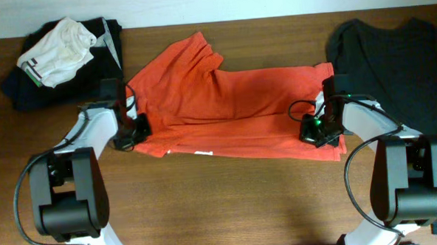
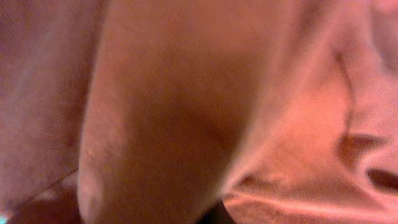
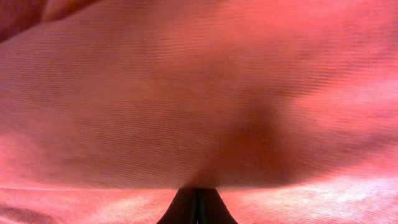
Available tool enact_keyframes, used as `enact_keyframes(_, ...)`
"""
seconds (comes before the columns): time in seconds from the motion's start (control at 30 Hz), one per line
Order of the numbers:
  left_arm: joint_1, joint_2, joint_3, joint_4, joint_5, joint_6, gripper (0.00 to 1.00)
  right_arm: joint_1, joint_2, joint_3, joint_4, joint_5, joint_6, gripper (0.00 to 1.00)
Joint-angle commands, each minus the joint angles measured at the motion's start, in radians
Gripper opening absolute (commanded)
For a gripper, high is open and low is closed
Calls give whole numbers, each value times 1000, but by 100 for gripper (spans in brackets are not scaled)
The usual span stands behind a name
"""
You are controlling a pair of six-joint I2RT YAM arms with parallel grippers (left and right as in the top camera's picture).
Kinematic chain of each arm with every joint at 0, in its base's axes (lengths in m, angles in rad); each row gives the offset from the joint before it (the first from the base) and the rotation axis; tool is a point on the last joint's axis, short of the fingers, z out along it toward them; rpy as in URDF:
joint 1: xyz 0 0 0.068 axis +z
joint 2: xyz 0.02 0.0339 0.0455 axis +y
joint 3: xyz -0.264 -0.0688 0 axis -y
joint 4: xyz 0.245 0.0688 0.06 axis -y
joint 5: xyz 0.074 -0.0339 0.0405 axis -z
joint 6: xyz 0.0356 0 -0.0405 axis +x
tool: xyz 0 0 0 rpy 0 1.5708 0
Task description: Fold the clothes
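The red-orange T-shirt lies spread across the middle of the table, its left edge at the left gripper, its right edge at the right gripper; cloth fills both wrist views, and the right gripper is clamped on it, but I cannot tell whether the left one is

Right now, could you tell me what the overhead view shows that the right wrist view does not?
Only overhead: the whole T-shirt, a dark grey shirt, a pile of clothes and the table. Only right wrist: the fabric's fine weave, gathering at the right gripper. Both: the red-orange cloth and that gripper.
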State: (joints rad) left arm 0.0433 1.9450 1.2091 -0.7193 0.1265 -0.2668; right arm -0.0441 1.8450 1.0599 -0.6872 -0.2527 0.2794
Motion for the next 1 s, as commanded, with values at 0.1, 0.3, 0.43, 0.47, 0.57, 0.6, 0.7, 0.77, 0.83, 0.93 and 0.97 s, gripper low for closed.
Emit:
enact_keyframes(0.1,160,17,-58,-295,-236,-167,1,11,66,-6,-73,63,56,4)
enact_keyframes(0.3,158,-383,-58,-476,-232,-167,1,11,-116,21,-268,86,67,4)
enact_keyframes(0.43,158,-678,-58,-414,-174,-109,1,11,-335,21,-316,88,79,4)
enact_keyframes(0.47,158,-693,-58,-380,-119,-72,1,11,-370,21,-286,79,77,9)
enact_keyframes(0.57,124,-631,-61,-254,51,53,1,12,-370,21,-193,21,52,17)
enact_keyframes(0.6,103,-588,-61,-226,62,73,1,12,-355,21,-182,21,47,17)
enact_keyframes(0.7,40,-420,-61,-149,94,75,1,14,-276,18,-163,19,76,6)
enact_keyframes(0.77,-18,-257,-61,-31,87,75,1,34,-199,2,-98,17,77,4)
enact_keyframes(0.83,-38,-167,-61,58,91,75,1,53,-142,1,-80,17,77,4)
enact_keyframes(0.93,-40,-77,-61,140,77,79,1,100,-52,0,-45,21,77,4)
enact_keyframes(0.97,-35,-53,-61,151,40,79,1,112,-31,0,-40,21,78,4)
